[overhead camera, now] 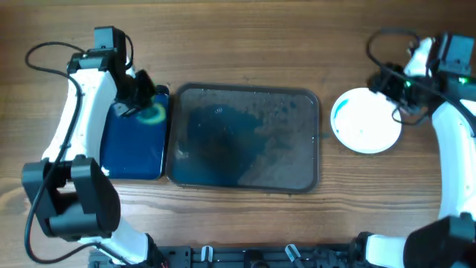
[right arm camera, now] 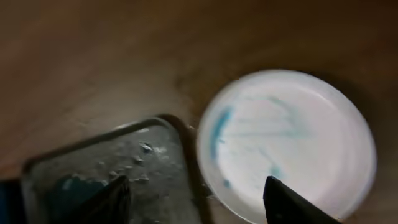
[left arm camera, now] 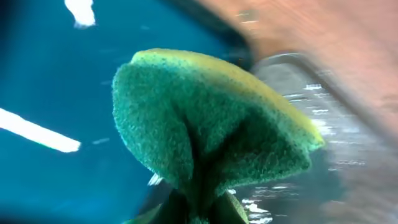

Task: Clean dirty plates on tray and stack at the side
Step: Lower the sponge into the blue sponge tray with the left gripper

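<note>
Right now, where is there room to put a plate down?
The grey tray is bare, and so is the wood above it. It is crowded over the blue tray, where the left gripper holds the sponge, and around the plate.

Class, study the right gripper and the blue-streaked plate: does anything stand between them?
Nothing visible does. The open right gripper hangs above the plate, which lies alone on the wooden table beside the grey tray.

Blue-smeared white plate (overhead camera: 366, 120) beside grey tray (overhead camera: 282, 149)
</note>
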Action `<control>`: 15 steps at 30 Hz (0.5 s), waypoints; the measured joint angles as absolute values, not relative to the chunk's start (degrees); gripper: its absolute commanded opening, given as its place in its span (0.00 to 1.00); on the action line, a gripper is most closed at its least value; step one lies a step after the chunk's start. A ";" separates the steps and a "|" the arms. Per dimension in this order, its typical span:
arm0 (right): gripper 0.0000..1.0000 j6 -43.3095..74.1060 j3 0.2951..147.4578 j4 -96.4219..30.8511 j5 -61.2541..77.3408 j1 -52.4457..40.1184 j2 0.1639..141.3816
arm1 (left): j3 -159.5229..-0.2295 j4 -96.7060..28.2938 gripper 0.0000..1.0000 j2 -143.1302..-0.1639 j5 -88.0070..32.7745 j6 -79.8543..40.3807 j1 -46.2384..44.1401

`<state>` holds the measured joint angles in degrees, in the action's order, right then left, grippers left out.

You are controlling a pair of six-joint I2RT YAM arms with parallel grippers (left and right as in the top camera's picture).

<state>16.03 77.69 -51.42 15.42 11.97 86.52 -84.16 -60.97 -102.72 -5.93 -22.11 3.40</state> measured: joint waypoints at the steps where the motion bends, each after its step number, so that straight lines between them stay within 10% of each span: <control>1: 0.70 15.18 78.56 -50.50 16.19 9.91 85.84 | -84.18 -62.54 0.04 -101.97 -1.19 -21.10 3.46; 11: 0.73 13.39 78.81 -50.30 14.50 1.91 85.52 | -71.20 -52.73 0.07 -101.27 14.11 -11.55 3.73; 14: 0.73 13.10 78.81 -51.03 14.09 1.91 85.52 | -65.01 -46.04 0.47 -101.25 14.59 -10.26 3.81; 15: 0.74 13.08 78.81 -51.35 14.06 1.91 85.52 | -63.22 -43.16 1.00 -101.10 14.76 -10.37 3.88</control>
